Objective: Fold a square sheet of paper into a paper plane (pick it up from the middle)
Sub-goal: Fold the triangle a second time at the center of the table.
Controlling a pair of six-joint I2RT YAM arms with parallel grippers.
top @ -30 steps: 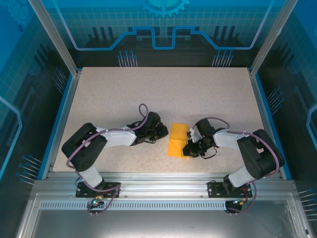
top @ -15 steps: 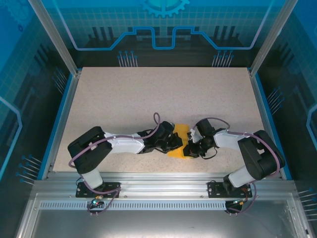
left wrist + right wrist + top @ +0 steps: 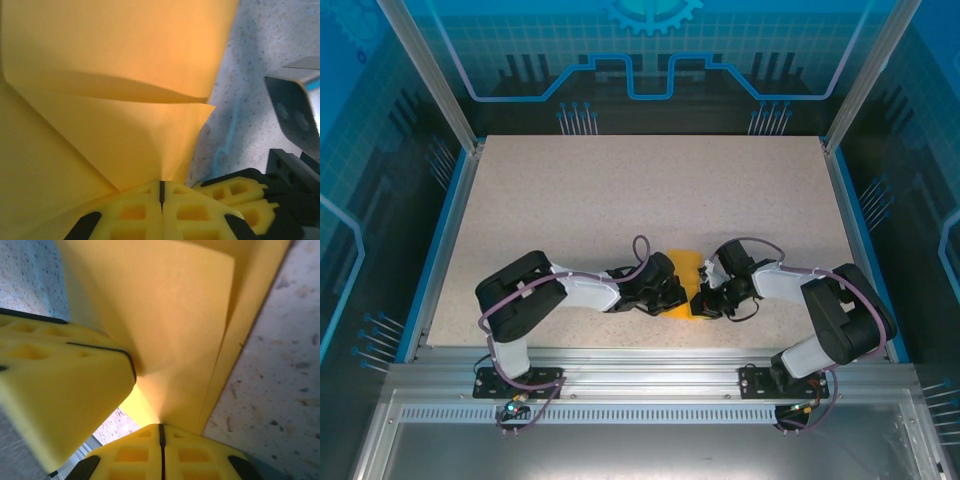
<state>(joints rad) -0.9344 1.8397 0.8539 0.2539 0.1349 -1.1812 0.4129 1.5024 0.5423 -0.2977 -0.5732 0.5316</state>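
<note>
Overhead, square sheet of paper (image 3: 686, 262) a mere sliver, up close creased and layered, your left gripper (image 3: 161, 187), right gripper (image 3: 161, 427) both pinching it.

We look down on a speckled beige tabletop (image 3: 650, 190) edged left and right with blue strips (image 3: 445, 240). Along its near edge runs a silver aluminium rail (image 3: 650, 362), with a slotted strip (image 3: 620, 412) and a plain grey metal plate (image 3: 640, 450) below it. Two slanting aluminium posts (image 3: 427, 70) rise from the far corners, and around them we see translucent blue panels (image 3: 650, 60) printed with a fine grid, bright circuit-like lines and a gear motif (image 3: 652, 12), all under even light.
</note>
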